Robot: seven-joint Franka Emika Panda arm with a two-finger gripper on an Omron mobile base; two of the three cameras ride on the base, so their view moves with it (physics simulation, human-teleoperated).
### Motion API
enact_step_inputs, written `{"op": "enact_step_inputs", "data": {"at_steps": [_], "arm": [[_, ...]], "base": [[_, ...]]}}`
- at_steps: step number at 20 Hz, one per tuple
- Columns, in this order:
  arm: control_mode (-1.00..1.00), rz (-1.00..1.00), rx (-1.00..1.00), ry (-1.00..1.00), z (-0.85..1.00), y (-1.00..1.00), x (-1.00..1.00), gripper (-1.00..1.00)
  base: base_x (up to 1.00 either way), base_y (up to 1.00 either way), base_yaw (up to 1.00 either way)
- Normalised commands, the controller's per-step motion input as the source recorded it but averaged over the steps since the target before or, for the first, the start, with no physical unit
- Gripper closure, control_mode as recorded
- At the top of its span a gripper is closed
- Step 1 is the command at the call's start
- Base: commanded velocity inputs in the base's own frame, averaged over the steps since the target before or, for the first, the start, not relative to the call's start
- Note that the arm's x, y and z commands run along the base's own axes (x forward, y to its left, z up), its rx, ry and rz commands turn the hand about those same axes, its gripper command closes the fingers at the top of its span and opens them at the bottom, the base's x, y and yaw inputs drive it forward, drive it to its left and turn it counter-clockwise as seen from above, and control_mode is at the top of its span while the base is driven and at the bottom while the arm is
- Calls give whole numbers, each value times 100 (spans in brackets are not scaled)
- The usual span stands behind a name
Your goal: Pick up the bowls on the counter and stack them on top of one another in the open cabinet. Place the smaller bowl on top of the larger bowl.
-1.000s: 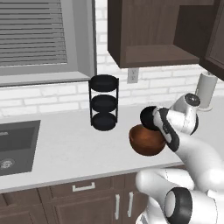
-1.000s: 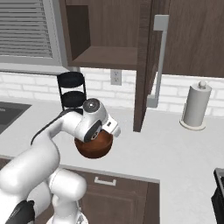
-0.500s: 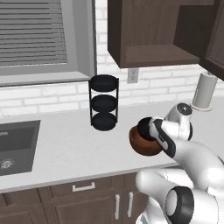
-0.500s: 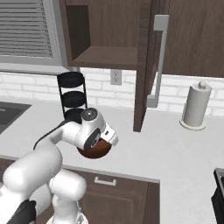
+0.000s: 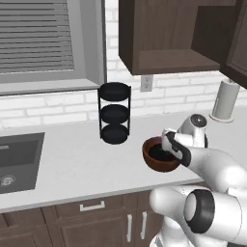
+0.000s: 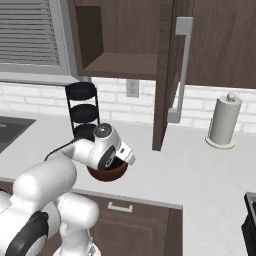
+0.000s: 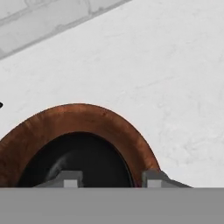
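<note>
The larger bowl [image 5: 157, 164], reddish-brown and glossy, stands on the counter [image 5: 72, 159] near its front edge, right of the black rack. The smaller bowl [image 5: 158, 153] lies inside it, seen as a glossy black hollow [image 7: 83, 159] ringed by the brown rim [image 7: 78, 111]. My gripper [image 5: 165, 147] hangs tilted over the bowls' right side, its fingers [image 7: 72, 179] spread wide and dipping into the stack, open. From the right the hand [image 6: 120, 159] covers most of the brown bowl [image 6: 107, 175]. The open cabinet [image 5: 169, 34] is up and behind, its shelf bare.
A black three-tier rack [image 5: 114, 113] stands by the wall left of the bowls. The cabinet door [image 6: 167, 75] juts out open, right of the bowls. A paper towel roll [image 5: 226, 100] stands at the far right and a sink [image 5: 17, 159] at the left.
The black bowl, held above the brown one a second ago, has come down into it. My fingers now stand apart around it.
</note>
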Motion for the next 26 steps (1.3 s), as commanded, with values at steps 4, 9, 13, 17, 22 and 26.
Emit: {"op": "enact_step_inputs", "data": {"at_steps": [4, 9, 13, 17, 22, 26], "arm": [[-100, 0, 8, 5, 28, -32, -9, -100], [-100, 3, 6, 16, -8, -36, -33, -100], [-100, 8, 0, 4, -14, 0, -12, -100], [-100, 8, 0, 1, -21, 8, -1, -100], [-100, 8, 0, 5, -43, 18, -2, -100], [-100, 6, 0, 10, -56, 26, 1, 100]], "base": [[0, 0, 0], [0, 0, 0], [0, 0, 0], [0, 0, 0], [0, 0, 0], [0, 0, 0]]}}
